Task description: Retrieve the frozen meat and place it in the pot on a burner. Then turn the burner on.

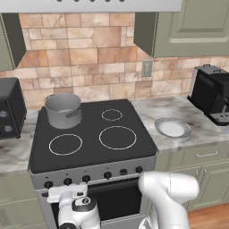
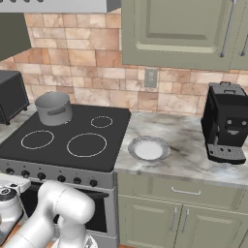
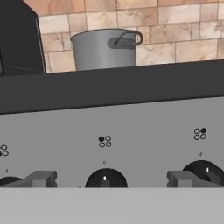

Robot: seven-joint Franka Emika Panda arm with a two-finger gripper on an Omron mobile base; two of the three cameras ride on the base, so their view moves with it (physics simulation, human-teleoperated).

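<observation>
- My pincer (image 3: 107, 178) is wide apart and holds nothing. It sits low, right in front of the stove knobs.
- The middle knob (image 3: 105, 178) is between the tips. I think I could turn the wrong one, and the wrong burner would heat.
- The pot (image 1: 63, 109) sits on the stove's back burner at 10 o'clock. I cannot see inside it, or any meat.
- The white plate (image 1: 172, 127) on the tabletop at 3 o'clock has nothing on it.

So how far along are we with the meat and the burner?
The pot sits on the stove's back-left burner; whether meat is inside can't be seen. The open gripper faces a knob on the front panel, holding nothing. Turning the burner on is left.
</observation>
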